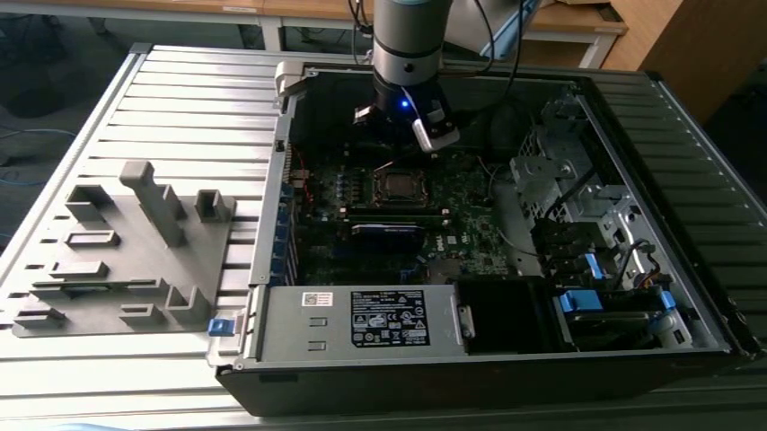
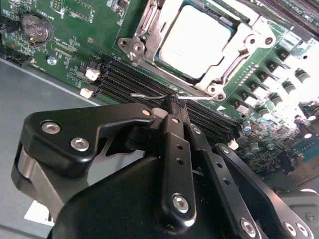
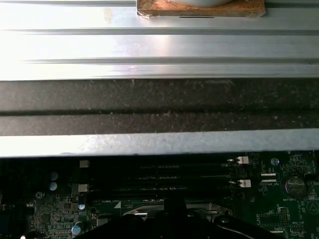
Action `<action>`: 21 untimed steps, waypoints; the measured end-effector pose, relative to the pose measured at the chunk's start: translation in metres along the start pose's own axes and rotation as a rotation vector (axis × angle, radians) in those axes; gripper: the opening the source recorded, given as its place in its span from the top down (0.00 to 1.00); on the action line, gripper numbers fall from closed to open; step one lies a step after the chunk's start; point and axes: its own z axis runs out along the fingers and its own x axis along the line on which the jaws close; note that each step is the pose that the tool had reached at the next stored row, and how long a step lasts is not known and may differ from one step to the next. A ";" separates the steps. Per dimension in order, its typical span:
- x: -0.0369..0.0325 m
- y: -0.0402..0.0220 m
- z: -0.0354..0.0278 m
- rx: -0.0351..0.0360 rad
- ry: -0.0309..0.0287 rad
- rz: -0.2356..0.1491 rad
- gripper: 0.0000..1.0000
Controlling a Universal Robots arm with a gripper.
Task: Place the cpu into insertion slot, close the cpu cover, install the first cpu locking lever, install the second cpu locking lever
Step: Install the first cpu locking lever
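- Item: cpu (image 2: 197, 40). Grey metal top, lying flat in the insertion slot (image 1: 396, 184). In the exterior view the slot is at 6 o'clock from the arm (image 1: 408, 54), mid-board inside the open computer case (image 1: 273, 180).
- Item: cpu cover (image 2: 246, 42). Bright frame lying down around the chip, whose top shows through its window. The first two steps look done.
- Item: locking lever (image 2: 144, 94). Thin silver wire along the socket edge nearest the memory slots (image 2: 124, 79), standing free of the board.
- Item: pincer (image 2: 174, 102). Its fingers are drawn together at the tips with the wire crossing right there. I cannot tell whether it is nipped between them.
- Handling note, as a judgement: the wire is springy and thin. Hold it close to its free end, swing it down in its own arc and tuck it under its catch. Do not drag it sideways, or it may slip out or scrape the memory slots.
- Surrounds: slatted bench (image 1: 180, 99) carrying the case. A grey moulded fixture (image 1: 120, 251) lies at 9 o'clock from the case.
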 end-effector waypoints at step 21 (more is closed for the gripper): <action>-0.0023 -0.0002 0.0027 -0.0040 -0.0099 -0.003 0.89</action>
